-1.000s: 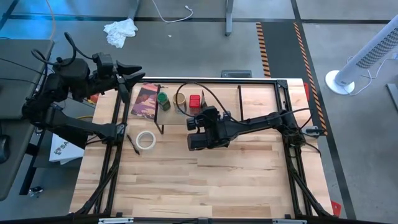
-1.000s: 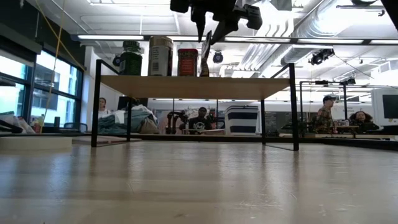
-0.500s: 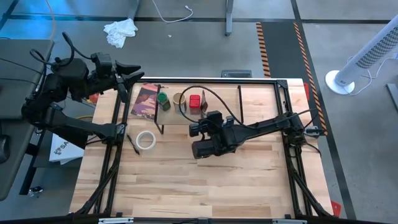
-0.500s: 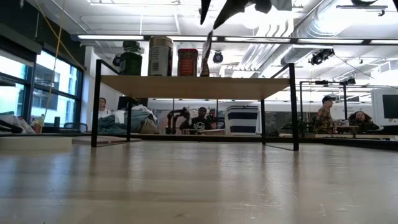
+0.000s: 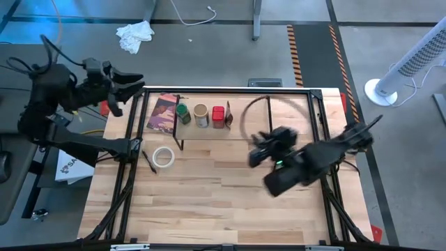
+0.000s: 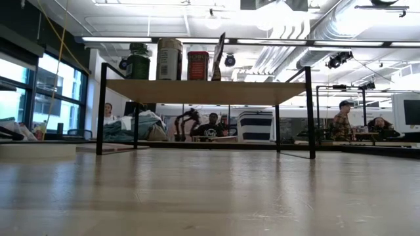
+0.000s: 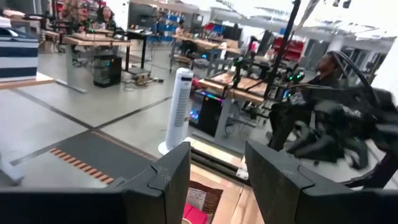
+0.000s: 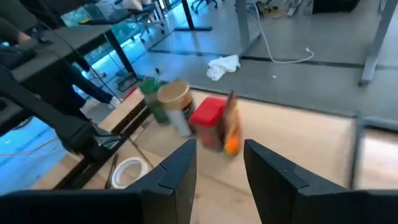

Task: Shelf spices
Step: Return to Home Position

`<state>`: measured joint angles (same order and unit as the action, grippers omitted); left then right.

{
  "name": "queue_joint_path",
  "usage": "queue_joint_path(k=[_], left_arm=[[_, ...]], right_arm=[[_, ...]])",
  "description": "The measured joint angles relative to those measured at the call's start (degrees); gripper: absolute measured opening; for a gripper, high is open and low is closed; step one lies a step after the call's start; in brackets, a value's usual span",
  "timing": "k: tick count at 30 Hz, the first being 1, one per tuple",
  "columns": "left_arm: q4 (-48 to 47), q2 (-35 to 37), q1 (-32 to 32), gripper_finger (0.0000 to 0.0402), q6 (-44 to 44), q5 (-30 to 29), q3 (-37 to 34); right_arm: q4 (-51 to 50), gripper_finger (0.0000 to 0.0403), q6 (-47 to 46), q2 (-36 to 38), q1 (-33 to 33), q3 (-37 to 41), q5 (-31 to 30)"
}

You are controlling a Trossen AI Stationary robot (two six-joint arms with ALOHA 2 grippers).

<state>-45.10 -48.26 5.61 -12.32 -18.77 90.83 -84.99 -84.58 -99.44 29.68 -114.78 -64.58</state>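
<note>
The four spices stand in a row at the left end of the shelf [image 6: 262,92], a light wooden board on thin black wire legs. From the end inward come the green-lidded jar [image 6: 138,65], the tan-lidded round jar [image 6: 169,60], the red square tin [image 6: 198,65] and the flat orange-brown packet [image 6: 218,58], which stands on edge and leans a little beside the tin.

On the table [image 5: 209,202], a dark maroon packet [image 5: 162,113] lies flat just left of the shelf, and a white tape roll [image 5: 163,157] lies nearer the front, well apart from the spices. A white tower fan [image 5: 404,66] and a crumpled white cloth [image 5: 134,35] are on the grey floor beyond.

The right gripper [image 8: 219,155] hangs over the middle of the table, clear of the shelf. It is smeared in the high view, but its own wrist view shows the fingers parted and holding nothing. The left gripper [image 5: 138,82] is past the table's left rear corner, fingers spread and empty.

In the low view neither gripper shows; seated people are visible in the room behind, under the board.
</note>
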Motion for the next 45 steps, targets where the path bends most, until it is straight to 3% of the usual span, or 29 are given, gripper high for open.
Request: queue_joint_path(k=[3, 6, 12, 16, 19, 25, 29, 35, 40, 45], left_arm=[[0.1, 0.5, 0.0, 0.0152, 0.4, 0.1, -0.2], [3.4, 1.4, 0.0, 0.0152, 0.8, -0.3, -3.9], [20.0, 5.0, 0.0, 0.0152, -6.1, -1.8, -21.3], [37.4, 6.6, -0.5, 0.0146, -9.1, -1.7, -33.8], [46.6, 7.2, -1.3, 0.0120, -10.0, -1.7, -41.1], [55.0, 8.5, -1.5, 0.0011, -14.3, 2.7, -53.8], [56.1, 11.1, 2.1, 0.0005, -18.7, 6.1, -61.5], [60.3, 18.1, 5.5, 0.0001, -21.5, 9.3, -70.1], [60.2, 23.8, 4.2, 0.0001, -23.3, 3.2, -75.2], [63.3, 26.2, -1.8, 0.0001, -22.6, -5.0, -80.1]], right_arm=[[-5.5, 0.0128, 1.8, 4.7, 0.8, 0.2, 0.4], [-4.3, 0.0122, 10.9, 10.0, 0.0, 2.9, 1.6], [-3.9, 0.0061, 18.2, 23.6, -4.4, 11.9, 2.4], [-2.0, 0.0008, 20.2, 35.1, -5.0, 19.4, 3.4], [7.5, 0.0004, 24.6, 44.2, -4.9, 26.3, 5.1], [42.4, 0.0001, 43.9, 57.3, -5.8, 44.4, 15.5], [57.9, 0.0001, 47.1, 60.3, -9.1, 54.7, 20.1], [60.3, 0.0000, 42.1, 60.3, -15.7, 61.8, 24.1], [61.0, 0.0000, 37.1, 59.5, -21.4, 63.2, 27.3], [66.5, 0.0000, 39.7, 56.3, -25.0, 63.2, 32.1]])
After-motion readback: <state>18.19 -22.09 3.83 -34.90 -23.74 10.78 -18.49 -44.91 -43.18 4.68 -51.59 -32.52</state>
